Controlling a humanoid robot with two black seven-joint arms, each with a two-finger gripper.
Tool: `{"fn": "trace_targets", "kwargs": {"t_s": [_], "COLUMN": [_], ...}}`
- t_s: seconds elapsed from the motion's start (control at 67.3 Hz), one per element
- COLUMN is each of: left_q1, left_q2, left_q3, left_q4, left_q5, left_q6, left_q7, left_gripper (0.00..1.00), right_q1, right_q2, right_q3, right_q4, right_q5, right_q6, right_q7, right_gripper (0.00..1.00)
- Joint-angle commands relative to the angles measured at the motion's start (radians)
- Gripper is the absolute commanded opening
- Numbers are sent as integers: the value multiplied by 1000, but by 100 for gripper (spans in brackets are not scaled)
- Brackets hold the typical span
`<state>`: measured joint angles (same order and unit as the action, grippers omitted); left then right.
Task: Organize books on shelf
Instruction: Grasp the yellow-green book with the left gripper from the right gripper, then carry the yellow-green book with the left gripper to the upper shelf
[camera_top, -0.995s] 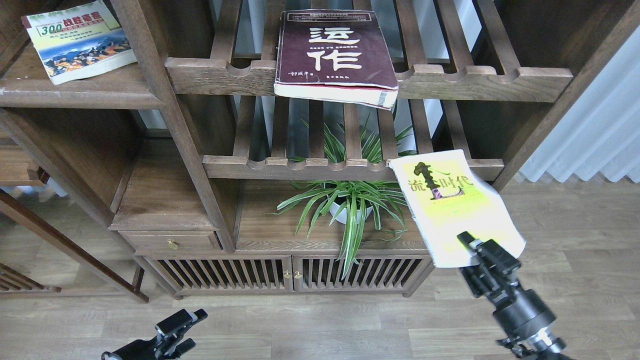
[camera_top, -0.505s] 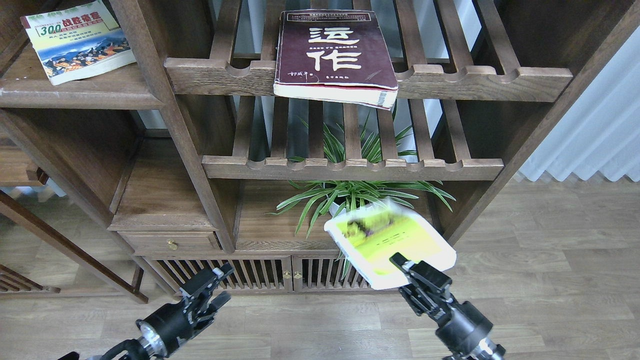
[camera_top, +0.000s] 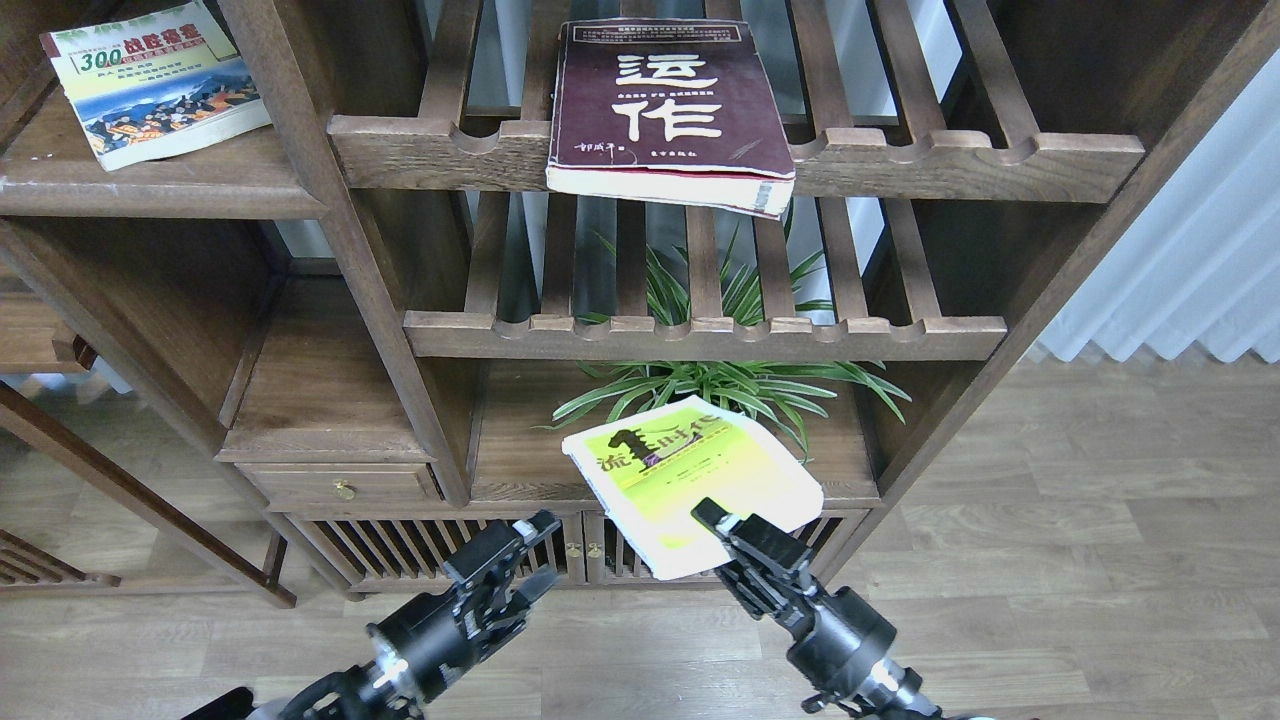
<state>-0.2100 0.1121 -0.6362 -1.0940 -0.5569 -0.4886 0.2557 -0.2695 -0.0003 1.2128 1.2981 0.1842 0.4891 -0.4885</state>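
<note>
One yellow-green book (camera_top: 690, 478) in right end effector (camera_top: 722, 528), flat, long axis angled up-left

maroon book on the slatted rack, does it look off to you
Yes. The maroon book lies flat across the top slatted rack with its lower right corner jutting past the notched front rail, slightly skewed. That corner's pages look worn and curled.

Yellow-green book (camera_top: 690, 480) hides the plant's pot
</note>
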Motion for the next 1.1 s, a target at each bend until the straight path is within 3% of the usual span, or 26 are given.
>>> {"fn": "trace_targets", "kwargs": {"t_s": [0.0, 0.401, 0.549, 0.609, 0.683, 0.846, 0.995, 1.01, 1.025, 1.054, 1.084], "left_q1": [-14, -52, -81, -91, -95, -124, -131, -131, -132, -132, -132], "left_q2": [-20, -112, -112, -112, -112, -112, -112, -112, -112, -112, -112], "left_q3": [-3, 7, -11, -25, -60, -88, -86, -85, -80, -80, -80], "left_q4": [2, 31, 65, 68, 63, 60, 66, 66, 65, 65, 65], "left_q5": [-1, 8, -6, -9, -23, -26, -21, -21, -21, -21, -21], "left_q6": [0, 0, 0, 0, 0, 0, 0, 0, 0, 0, 0], "left_q7": [-3, 7, -4, -12, -22, -7, 17, 19, 33, 37, 45], "left_gripper": [97, 87, 59, 39, 8, 1, 0, 0, 0, 0, 0], "right_q1": [0, 4, 6, 6, 6, 6, 9, 9, 15, 18, 24], "right_q2": [0, 0, 0, 0, 0, 0, 0, 0, 0, 0, 0], "right_q3": [-18, -21, -21, -21, -21, -21, -22, -22, -22, -22, -22], "right_q4": [-6, -6, -6, -6, -6, -5, -5, -5, -5, -5, -5], "right_q5": [-5, -22, -22, -22, -22, -20, -20, -20, -20, -22, -26], "right_q6": [0, 0, 0, 0, 0, 0, 0, 0, 0, 0, 0], "right_q7": [0, 0, 0, 0, 0, 0, 0, 0, 0, 0, 0], "right_gripper": [0, 0, 0, 0, 0, 1, 3, 4, 18, 28, 44]}}
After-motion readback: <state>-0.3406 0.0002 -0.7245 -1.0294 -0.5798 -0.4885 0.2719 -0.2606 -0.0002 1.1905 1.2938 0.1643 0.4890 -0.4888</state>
